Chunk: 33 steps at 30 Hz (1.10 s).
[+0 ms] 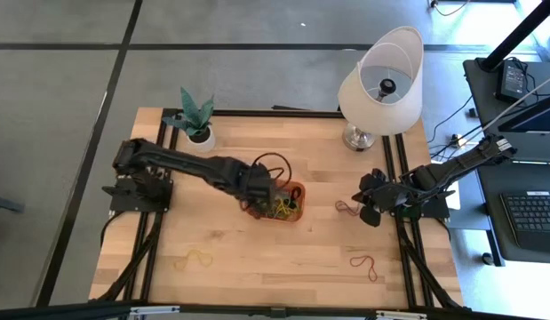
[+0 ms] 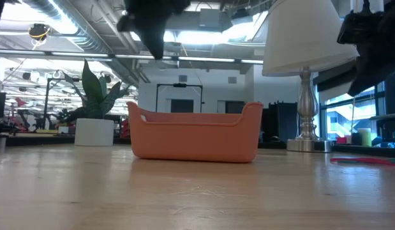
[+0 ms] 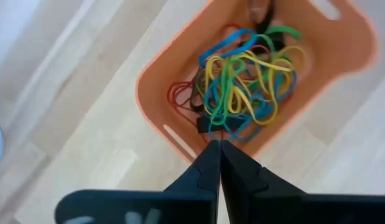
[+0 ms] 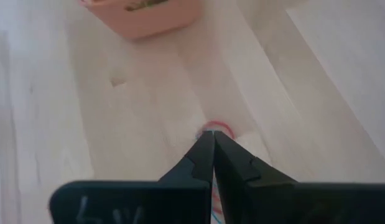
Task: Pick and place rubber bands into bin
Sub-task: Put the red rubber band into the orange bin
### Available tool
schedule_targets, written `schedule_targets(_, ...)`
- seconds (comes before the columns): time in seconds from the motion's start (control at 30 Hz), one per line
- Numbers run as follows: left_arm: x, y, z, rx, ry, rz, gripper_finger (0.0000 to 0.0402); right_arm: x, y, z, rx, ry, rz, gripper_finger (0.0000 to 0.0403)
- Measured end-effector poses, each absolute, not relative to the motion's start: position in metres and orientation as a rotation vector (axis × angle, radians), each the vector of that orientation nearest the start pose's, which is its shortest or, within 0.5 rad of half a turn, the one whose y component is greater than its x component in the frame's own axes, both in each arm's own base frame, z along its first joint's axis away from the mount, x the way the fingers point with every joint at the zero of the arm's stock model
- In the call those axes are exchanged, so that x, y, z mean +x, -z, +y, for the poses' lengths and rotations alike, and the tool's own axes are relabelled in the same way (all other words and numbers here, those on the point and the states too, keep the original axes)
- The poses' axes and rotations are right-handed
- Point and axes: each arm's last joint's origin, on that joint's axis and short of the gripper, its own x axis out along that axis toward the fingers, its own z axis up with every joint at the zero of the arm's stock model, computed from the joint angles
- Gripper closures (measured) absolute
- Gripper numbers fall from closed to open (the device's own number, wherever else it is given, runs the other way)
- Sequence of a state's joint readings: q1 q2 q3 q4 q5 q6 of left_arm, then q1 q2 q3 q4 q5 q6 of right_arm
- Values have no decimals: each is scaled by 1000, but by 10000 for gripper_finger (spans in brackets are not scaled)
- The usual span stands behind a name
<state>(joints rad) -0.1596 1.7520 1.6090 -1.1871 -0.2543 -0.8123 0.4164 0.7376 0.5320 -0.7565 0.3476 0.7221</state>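
A pale wooden table [image 1: 257,258] is seen under both arms, an office hall with ceiling lights behind it. The left gripper [image 3: 218,146] is held pressed together above the bin [image 1: 295,189] — rubber bands [image 3: 248,84] piled inside. The right gripper [image 4: 213,135] is closed too, a red band [image 1: 346,207] just beside it — lamp [image 1: 381,80] and plant pot [image 1: 200,136] beyond.

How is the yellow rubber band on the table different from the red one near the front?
The yellow rubber band lies on the left arm's side of the table; the red rubber band lies on the right arm's side. The yellow one looks pale against the wood; the red one stands out darker. The yellow one lies stretched sideways; the red one slants. Both lie flat outside the orange bin, untouched.
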Motion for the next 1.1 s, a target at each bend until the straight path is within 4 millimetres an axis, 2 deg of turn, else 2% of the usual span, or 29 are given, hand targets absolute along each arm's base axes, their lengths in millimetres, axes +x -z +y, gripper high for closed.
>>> schedule_targets(0.1, 329, -298, -58, -348, -574, 1142, 400, 127, -214, 46, 304, 225, 820, 387)
schedule_targets(0.27, 308, -290, -69, -297, -536, 1154, 400, 137, -216, 50, 321, 200, 767, 398)
schedule_targets(0.4, 288, -278, -71, -323, -475, 1140, 400, 146, -215, 54, 342, 213, 773, 399)
schedule_targets(0.57, 257, -267, -63, -338, -391, 1075, 400, 162, -221, 61, 348, 238, 806, 400)
schedule_targets(0.67, 238, -264, -59, -311, -294, 1007, 400, 172, -227, 65, 333, 266, 856, 401)
schedule_targets(0.87, 205, -252, -49, -138, -131, 860, 400, 184, -230, 66, 307, 377, 1016, 395)
schedule_targets(1.1, 174, -241, -40, -84, -101, 795, 400, 189, -215, 56, 373, 501, 1231, 371)
